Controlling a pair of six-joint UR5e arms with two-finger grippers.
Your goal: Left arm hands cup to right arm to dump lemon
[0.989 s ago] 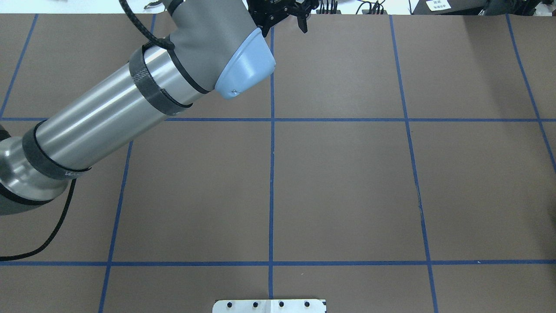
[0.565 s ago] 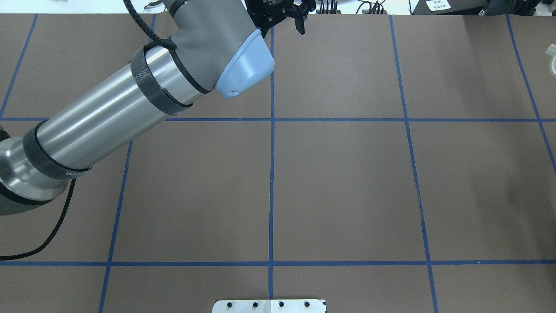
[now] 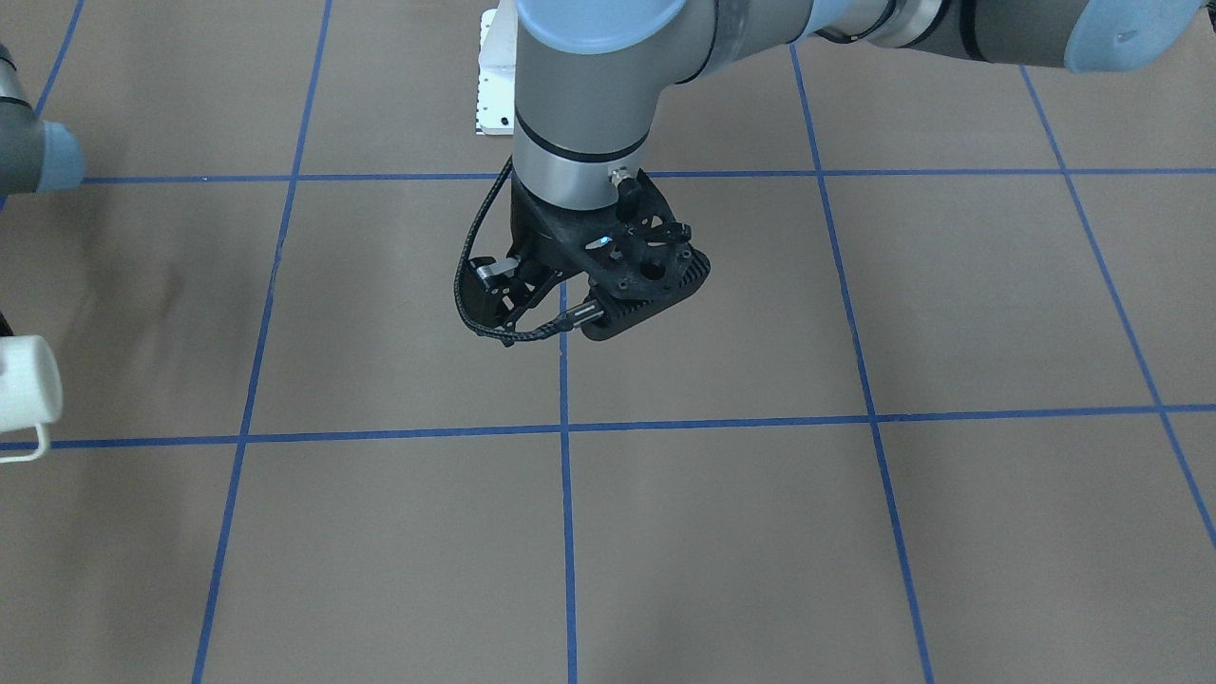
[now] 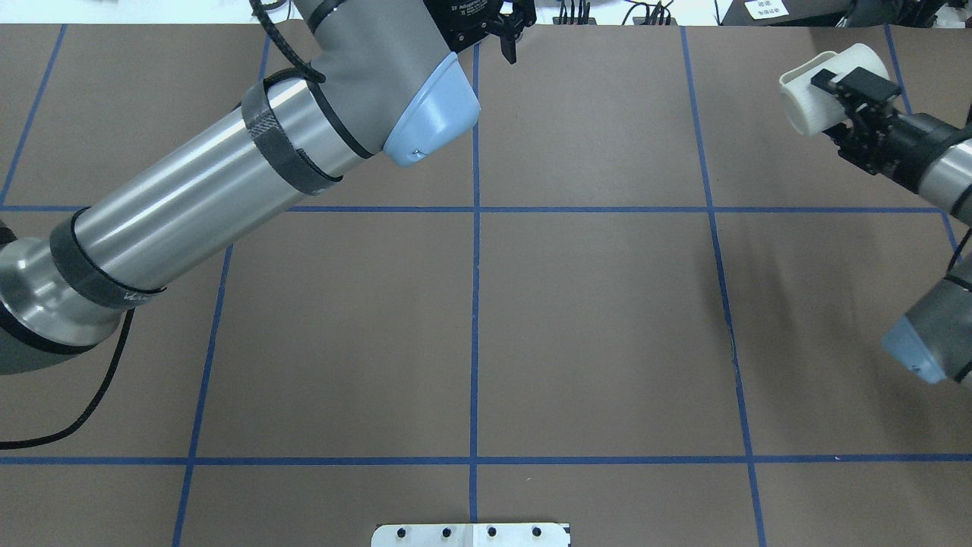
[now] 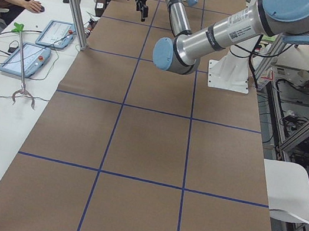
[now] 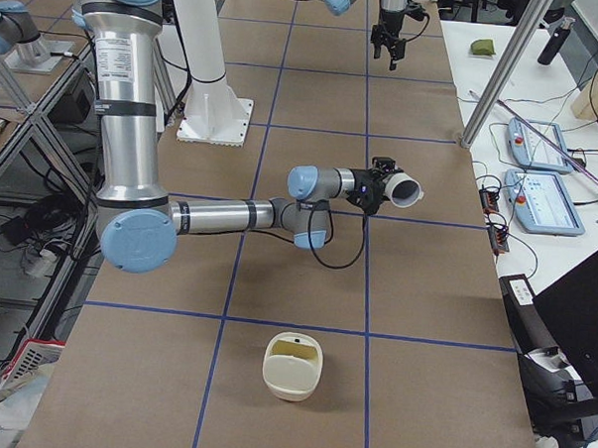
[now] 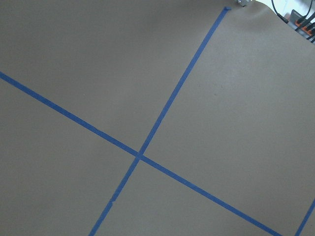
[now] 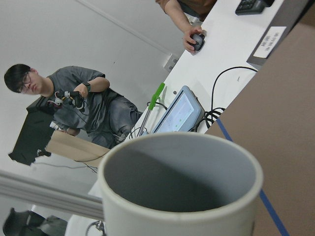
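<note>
The off-white cup (image 4: 805, 102) lies tipped on its side in my right gripper (image 4: 834, 93), which is shut on it above the table's far right. It also shows in the front view (image 3: 24, 380) and the right side view (image 6: 407, 192). In the right wrist view the cup's (image 8: 182, 216) grey inside looks empty. The lemon is not in view. My left gripper (image 3: 496, 296) hangs open and empty over the far middle of the table, with the black perforated bracket (image 3: 651, 275) beside it. It also shows in the right side view (image 6: 391, 45).
A cream square container (image 6: 293, 366) with a yellowish inside sits on the table's right end. A white mounting plate (image 4: 471, 534) is at the near edge. Tablets (image 6: 543, 200) and a metal post (image 6: 499, 74) stand beyond the far edge, with operators there.
My right arm has come in from the right with the cup, which was only just at the edge before. My left arm has shifted slightly and its gripper has come down a little.
</note>
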